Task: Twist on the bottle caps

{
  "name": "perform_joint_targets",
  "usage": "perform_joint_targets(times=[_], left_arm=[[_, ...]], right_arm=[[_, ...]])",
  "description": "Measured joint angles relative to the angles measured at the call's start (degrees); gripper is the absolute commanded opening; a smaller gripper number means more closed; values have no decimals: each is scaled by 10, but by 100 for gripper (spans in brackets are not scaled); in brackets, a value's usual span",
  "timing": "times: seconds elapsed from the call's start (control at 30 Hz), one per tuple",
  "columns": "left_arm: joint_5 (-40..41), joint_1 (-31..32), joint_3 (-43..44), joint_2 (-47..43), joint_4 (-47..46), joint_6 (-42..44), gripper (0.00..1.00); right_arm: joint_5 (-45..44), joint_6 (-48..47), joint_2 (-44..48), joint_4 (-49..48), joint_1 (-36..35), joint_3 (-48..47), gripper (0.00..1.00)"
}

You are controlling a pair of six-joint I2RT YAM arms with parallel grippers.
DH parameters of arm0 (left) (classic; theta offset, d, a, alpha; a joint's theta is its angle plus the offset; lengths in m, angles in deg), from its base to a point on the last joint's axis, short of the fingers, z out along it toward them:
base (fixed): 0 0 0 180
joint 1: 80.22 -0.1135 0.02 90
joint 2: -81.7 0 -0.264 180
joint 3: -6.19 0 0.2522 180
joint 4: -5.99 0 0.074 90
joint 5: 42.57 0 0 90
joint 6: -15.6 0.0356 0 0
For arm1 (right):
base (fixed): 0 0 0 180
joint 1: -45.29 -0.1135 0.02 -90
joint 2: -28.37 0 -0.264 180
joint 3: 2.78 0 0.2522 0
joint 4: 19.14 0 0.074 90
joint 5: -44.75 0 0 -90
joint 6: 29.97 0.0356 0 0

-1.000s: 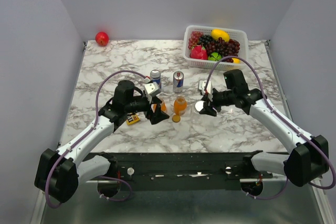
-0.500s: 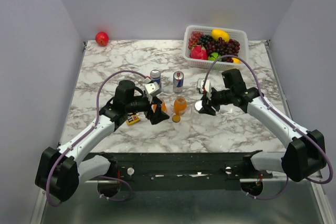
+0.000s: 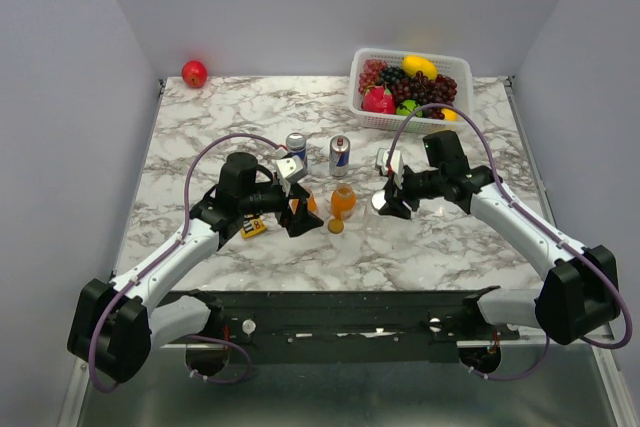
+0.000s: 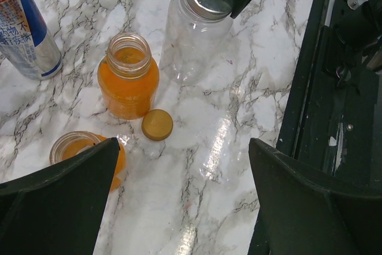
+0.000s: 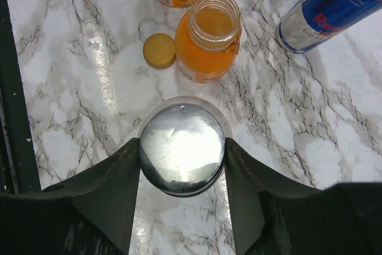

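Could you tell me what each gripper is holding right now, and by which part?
The right gripper pinches the silver lid by opposite sides of its rim, over the clear jar. The left gripper is open and holds nothing.

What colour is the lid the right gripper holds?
Silver-grey, shiny. The lid shows best in the right wrist view.

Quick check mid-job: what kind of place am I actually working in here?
Most likely a staged robot test cell, not a real kitchen: a marble-patterned table boxed in by plain walls, with props set out on it, such as a basket of fruit and a drink can.
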Motion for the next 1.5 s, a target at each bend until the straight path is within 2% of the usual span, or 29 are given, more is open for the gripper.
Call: perform_joint_targets(times=[0.5, 0.53, 0.6, 0.87, 1.17, 1.37, 1.5], left_arm=[[-2, 0, 0, 3, -12, 0, 99], [-1, 0, 0, 4, -13, 0, 99], [-2, 0, 0, 4, -14, 0, 99], [-2, 0, 0, 4, -15, -1, 99], [-1, 2, 0, 4, -13, 11, 99], [32, 84, -20, -2, -20, 46, 99], [100, 173, -78, -3, -97, 43, 99]], right_arm=[[0, 9, 0, -3, 0, 2, 70], [0, 9, 0, -4, 0, 2, 75], [0, 9, 0, -4, 0, 3, 78], [0, 9, 0, -6, 0, 5, 99], [0, -3, 12, 8, 0, 5, 100], [-3, -44, 86, 67, 0, 6, 100], [-7, -61, 127, 81, 0, 5, 95]])
